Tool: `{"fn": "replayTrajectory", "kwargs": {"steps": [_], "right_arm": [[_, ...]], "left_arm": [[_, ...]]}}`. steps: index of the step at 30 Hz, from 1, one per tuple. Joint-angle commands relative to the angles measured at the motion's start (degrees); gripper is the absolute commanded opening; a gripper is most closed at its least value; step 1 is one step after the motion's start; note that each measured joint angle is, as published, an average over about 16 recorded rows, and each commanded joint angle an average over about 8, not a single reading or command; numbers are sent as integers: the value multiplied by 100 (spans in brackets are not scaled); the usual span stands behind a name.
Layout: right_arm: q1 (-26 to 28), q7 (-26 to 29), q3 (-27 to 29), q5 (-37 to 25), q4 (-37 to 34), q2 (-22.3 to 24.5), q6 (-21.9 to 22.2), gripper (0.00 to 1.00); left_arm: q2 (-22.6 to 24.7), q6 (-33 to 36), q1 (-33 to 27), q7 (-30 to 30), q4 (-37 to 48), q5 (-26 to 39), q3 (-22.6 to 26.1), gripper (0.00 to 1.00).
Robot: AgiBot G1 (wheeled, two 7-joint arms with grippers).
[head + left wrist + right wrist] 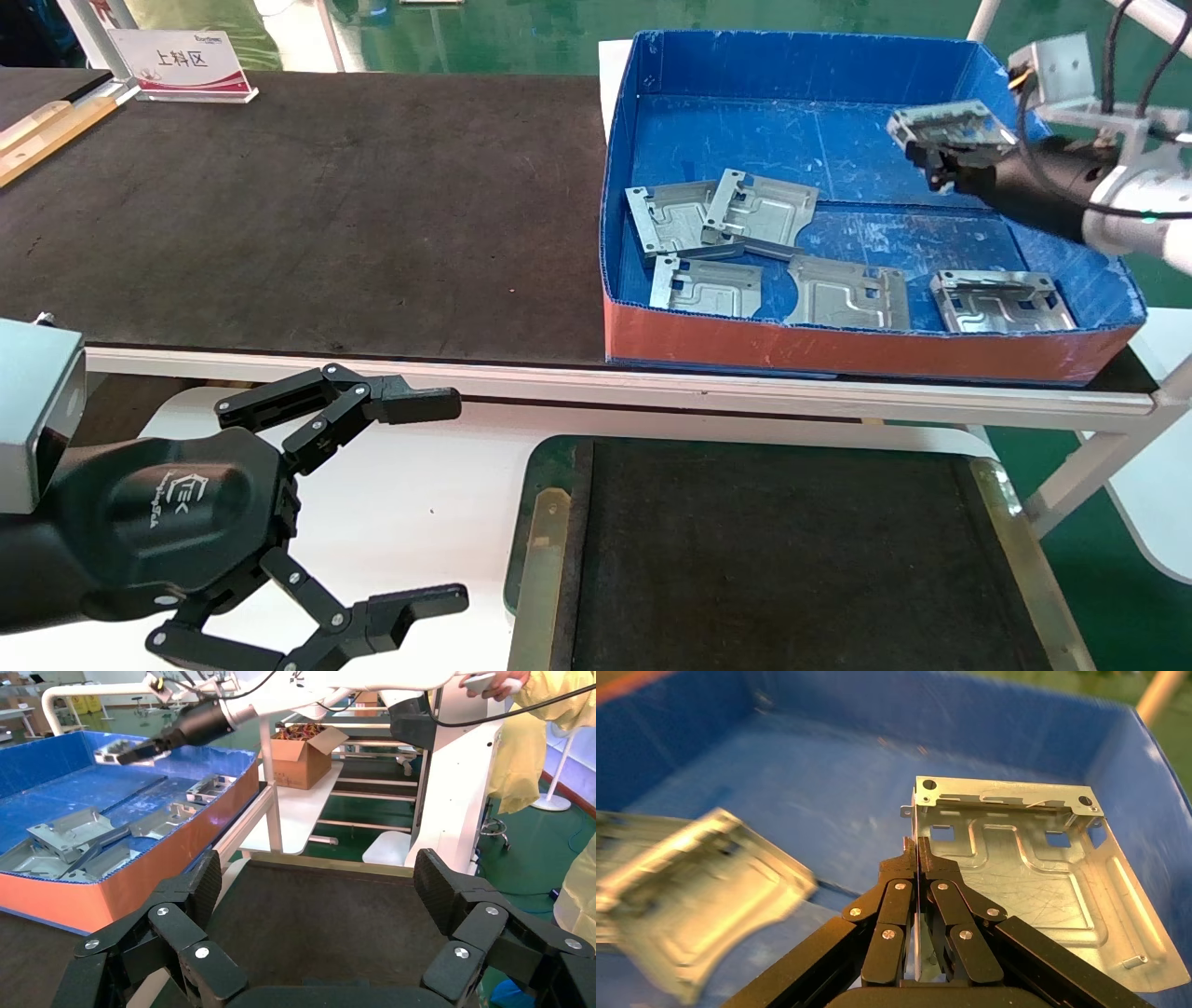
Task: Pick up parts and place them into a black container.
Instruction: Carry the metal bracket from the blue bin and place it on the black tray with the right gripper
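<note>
Here, the right end effector hangs at the upper right of the head view, above the blue corrugated box, clenched on the edge of one stamped metal plate. The right wrist view shows the plate pinched at its rim, its embossed face spread beyond the closed fingertips. Five more plates remain in the box: two overlapping at the left, one nearer the red front wall, one beside it and one at the right.

The black container, a felt-floored tray with brass-coloured rims, sits at the lower centre of the head view, below the bench, with no part visible in it. The left end effector is parked at the lower left beside the tray, fingers spread and holding nothing.

The plate looks stiff, thin and light, but smooth metal held by one edge could pivot or slip in the grip. A flat stretch of rim, clear of cutouts and corner tabs, seems the surest hold.
</note>
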Motion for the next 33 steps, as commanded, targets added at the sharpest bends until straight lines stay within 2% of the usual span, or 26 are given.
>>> {"fn": "replayTrajectory", "kwargs": {"steps": [1, 8, 15, 18, 21, 25, 33], "right_arm": [[59, -55, 19, 30, 51, 71, -224, 0], [135, -300, 92, 191, 236, 519, -1834, 0], [113, -521, 146, 363, 344, 922, -3664, 0], [128, -559, 157, 421, 358, 1023, -4251, 0], [115, -511, 148, 492, 448, 1063, -4571, 0], [-67, -256, 86, 751, 914, 1118, -4728, 0], [-960, 760, -288, 1994, 2947, 1667, -4713, 0]], "left_arm": [[0, 0, 0, 0, 0, 0, 0, 100], [0, 0, 0, 0, 0, 0, 0, 100], [0, 0, 0, 0, 0, 0, 0, 100], [0, 0, 0, 0, 0, 0, 1, 100], [0, 0, 0, 0, 0, 0, 1, 100], [0, 0, 0, 0, 0, -1, 1, 100], [0, 0, 0, 0, 0, -1, 1, 100]]}}
